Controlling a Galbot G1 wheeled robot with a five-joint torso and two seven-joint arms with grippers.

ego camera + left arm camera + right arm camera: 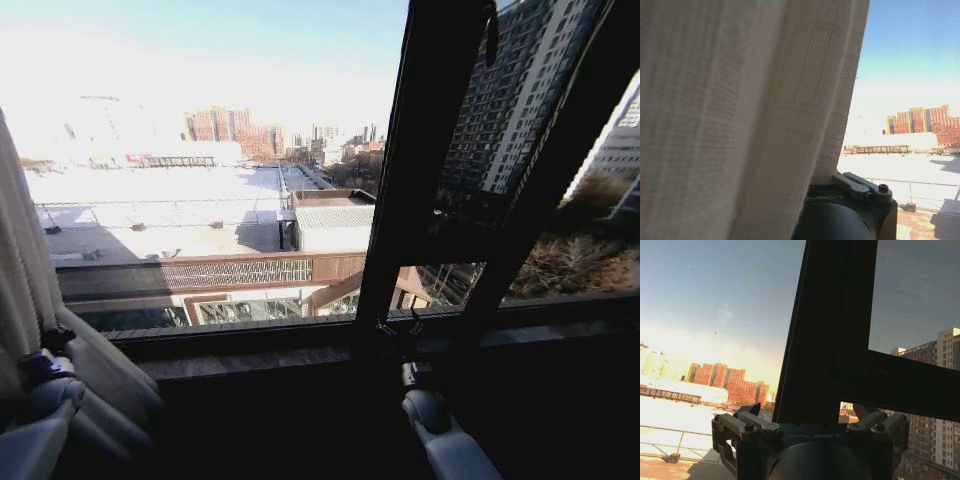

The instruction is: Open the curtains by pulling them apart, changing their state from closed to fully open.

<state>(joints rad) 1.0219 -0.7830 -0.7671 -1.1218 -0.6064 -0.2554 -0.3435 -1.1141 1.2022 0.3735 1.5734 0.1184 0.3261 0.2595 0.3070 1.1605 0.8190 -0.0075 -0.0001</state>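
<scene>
A sheer white curtain (18, 250) hangs bunched at the far left edge of the window, and its pleated fabric (740, 110) lies close in front of the left wrist camera. My left gripper (47, 345) is low at the left, pressed into that fabric, which drapes over my forearm. In the left wrist view the cloth covers one side of the left gripper (842, 184). My right gripper (400, 328) is raised at the centre, just in front of the black window frame bar (420, 150). The right gripper (807, 412) is open with nothing in it.
The glass between the curtain and the black bar (830, 330) is uncovered, with rooftops and buildings outside. A dark stone sill (300, 355) runs below the window. A second slanted black bar (560, 140) stands further right.
</scene>
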